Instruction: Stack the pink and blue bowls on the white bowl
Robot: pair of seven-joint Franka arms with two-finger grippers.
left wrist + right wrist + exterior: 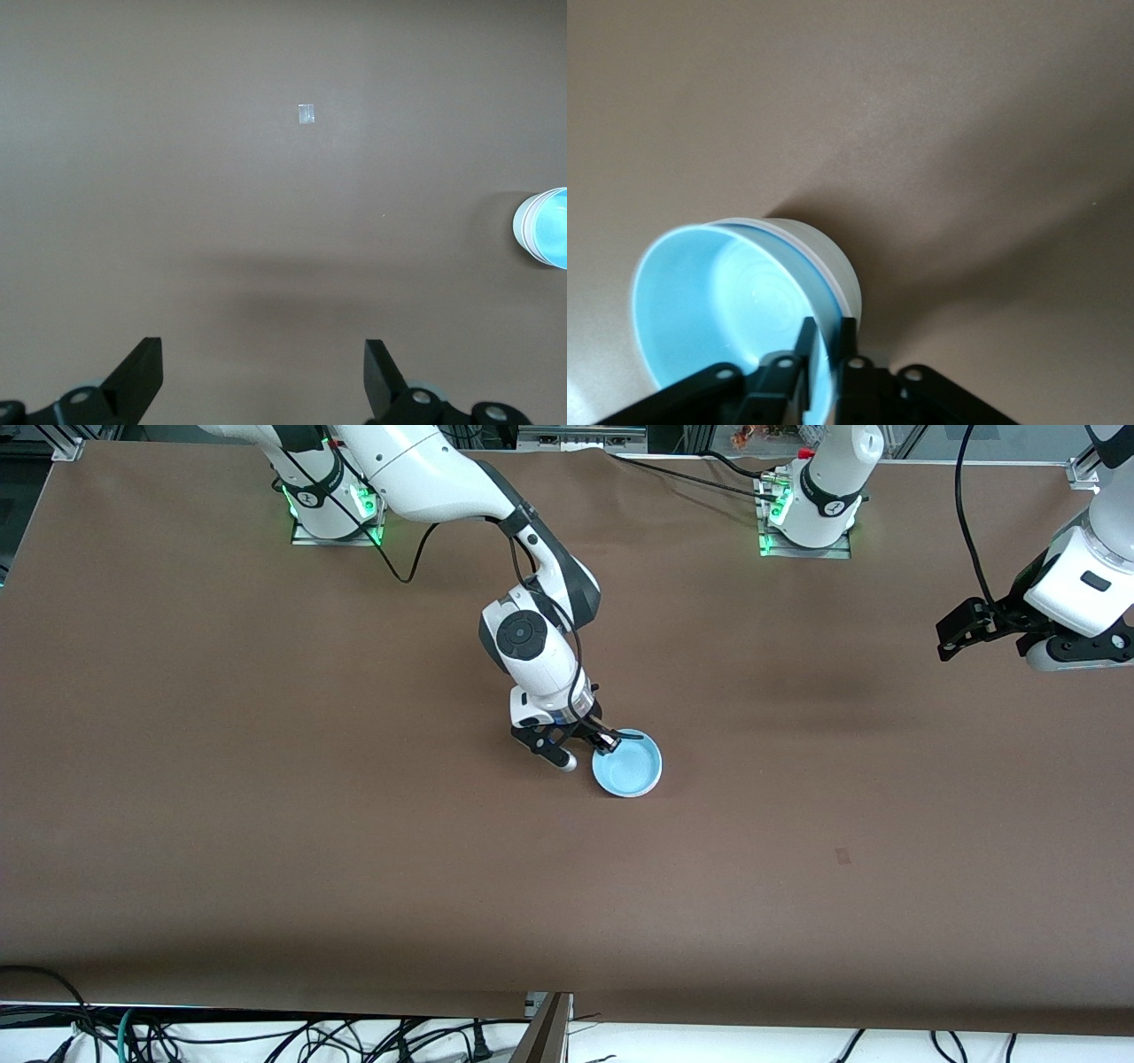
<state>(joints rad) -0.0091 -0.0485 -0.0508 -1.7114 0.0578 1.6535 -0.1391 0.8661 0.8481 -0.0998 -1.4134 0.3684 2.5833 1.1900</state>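
The right pincer (592,746) is pinching the rim of the blue bowl (627,763), nested atop the white bowl (824,257) mid-table (light, stiff, slippery plastic; rim grips best). The left pincer (961,631) is waiting, spread, over the table's left-arm end.

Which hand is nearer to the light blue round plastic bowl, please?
The right hand: its fingers straddle the light blue round plastic bowl at the rim. The left hand waits over the table's left-arm end.

**Colours on the brown table**

The blue bowl (627,765) is light sky blue inside, nested in a white bowl (824,252) whose plain wall shows below its rim. The table (266,824) is matte brown. Both grippers are black; the arms are white.
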